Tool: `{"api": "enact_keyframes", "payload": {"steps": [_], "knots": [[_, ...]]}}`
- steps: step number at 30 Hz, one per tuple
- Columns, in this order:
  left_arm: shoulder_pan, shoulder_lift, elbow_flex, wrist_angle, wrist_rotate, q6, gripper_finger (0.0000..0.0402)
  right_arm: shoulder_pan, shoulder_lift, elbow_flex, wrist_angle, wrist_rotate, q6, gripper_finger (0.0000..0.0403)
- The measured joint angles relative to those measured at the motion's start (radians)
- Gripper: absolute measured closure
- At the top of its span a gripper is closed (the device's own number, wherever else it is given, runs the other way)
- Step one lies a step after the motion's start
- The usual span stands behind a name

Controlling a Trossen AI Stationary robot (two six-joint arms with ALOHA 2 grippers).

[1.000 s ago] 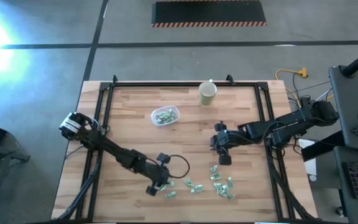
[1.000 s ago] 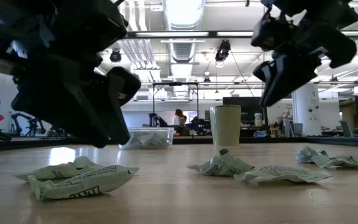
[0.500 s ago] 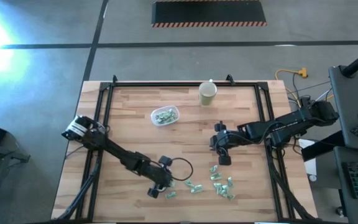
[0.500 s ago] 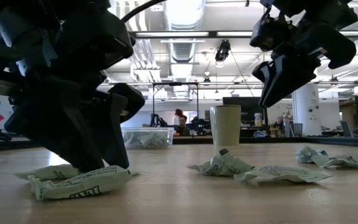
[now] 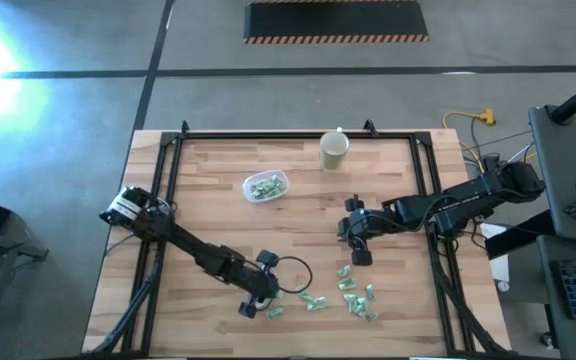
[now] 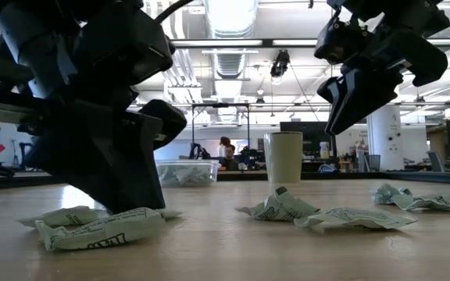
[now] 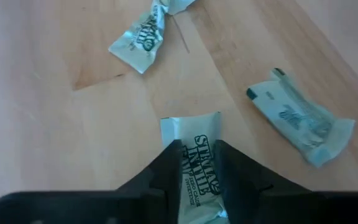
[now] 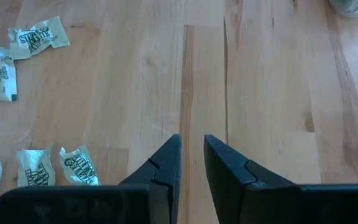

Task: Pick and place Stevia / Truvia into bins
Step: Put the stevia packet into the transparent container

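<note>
Several pale green and white Stevia sachets [image 5: 340, 296] lie scattered on the wooden table near its front edge. The clear tub [image 5: 266, 186] stands farther back and holds several sachets. My left gripper [image 5: 265, 301] is down at the left end of the scatter, shut on one sachet [image 7: 199, 171]. Two other sachets [image 7: 300, 119] lie just beyond it. My right gripper [image 5: 360, 257] hangs above the table behind the right part of the scatter. Its fingers [image 8: 192, 142] stand a narrow gap apart with nothing between them. My left gripper pinches the sachet by its two long edges [image 7: 184, 150] between its two fingers. The fingers slant down from the table's left and lie along the sachet. The sachet lies flat on the wood, its printed face up, and its far end [image 7: 190, 127] sticks out past the fingertips.
A beige cup [image 5: 334, 150] stands at the table's far edge, right of the tub. Black frame rails [image 5: 171, 170] run along the table's sides. A cable loop [image 5: 290, 266] hangs by my left wrist. Bare wood lies between the tub and the scatter.
My left gripper has sunk to the table and shifted a little toward the right edge, coming down onto the sachets at the left end of the scatter. My right gripper has kept still.
</note>
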Motion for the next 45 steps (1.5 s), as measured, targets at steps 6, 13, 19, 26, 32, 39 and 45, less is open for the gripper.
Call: {"api": "enact_keyframes", "payload": {"steps": [6,13,19,26,32,39,45], "knots": [[0.002,-0.004,0.004,-0.003,-0.013,0.047,0.0395,0.0,0.0,-0.001,0.0,0.0,0.0,0.0346],[0.002,-0.021,0.006,-0.012,-0.106,0.057,0.0392,0.0,0.0,-0.001,0.0,0.0,0.0,0.0346],[0.003,-0.064,0.006,-0.039,-0.266,0.08,0.0391,0.0,0.0,-0.002,0.001,0.001,-0.003,0.0346],[0.023,-0.151,0.0,-0.182,-0.445,0.153,0.0391,0.0,0.0,-0.003,0.003,0.002,-0.002,0.0346],[0.108,-0.268,-0.046,-0.27,-0.637,0.171,0.0391,0.0,0.001,-0.003,0.008,0.002,-0.001,0.0346],[0.29,-0.375,-0.124,-0.222,-0.638,0.24,0.0391,0.0,0.001,-0.003,0.024,0.003,-0.003,0.0346],[0.464,-0.412,-0.201,-0.094,-0.519,0.282,0.0391,0.0,0.001,-0.003,0.023,0.003,-0.007,0.0346]]}}
